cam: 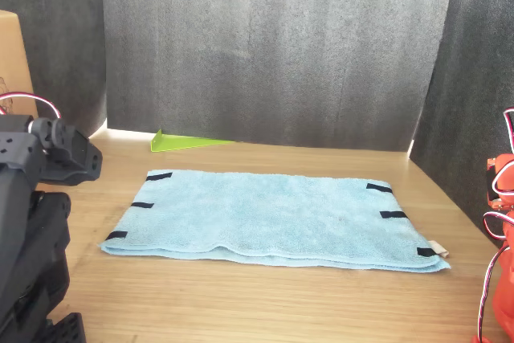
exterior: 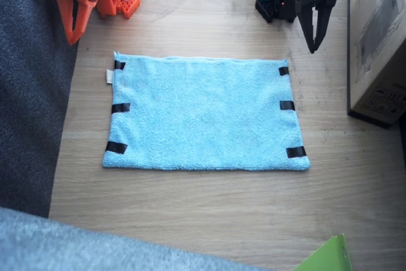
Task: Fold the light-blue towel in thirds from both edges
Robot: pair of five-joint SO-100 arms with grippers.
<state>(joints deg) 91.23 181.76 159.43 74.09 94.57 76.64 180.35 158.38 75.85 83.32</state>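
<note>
Light-blue towel (exterior: 206, 113) lies flat and doubled over, both taped edges (exterior: 118, 107) clear. Bare table (exterior: 209, 211) surrounds it. Orange right gripper (exterior: 76, 20) and black left gripper (exterior: 315, 30) hang behind it, jaws pressed together.

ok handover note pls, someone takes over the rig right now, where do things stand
Left gripper: black, parked at the table's far edge, holding nothing, jaws look shut.
Right gripper: orange, parked at the far corner, holding nothing; jaw state unclear.
Light-blue towel: flat and doubled over mid-table, black tape strips showing on both short edges, white tag at the right arm's side.
Done: nothing folded in thirds.
Left: fold each short edge inward, in thirds.
</note>
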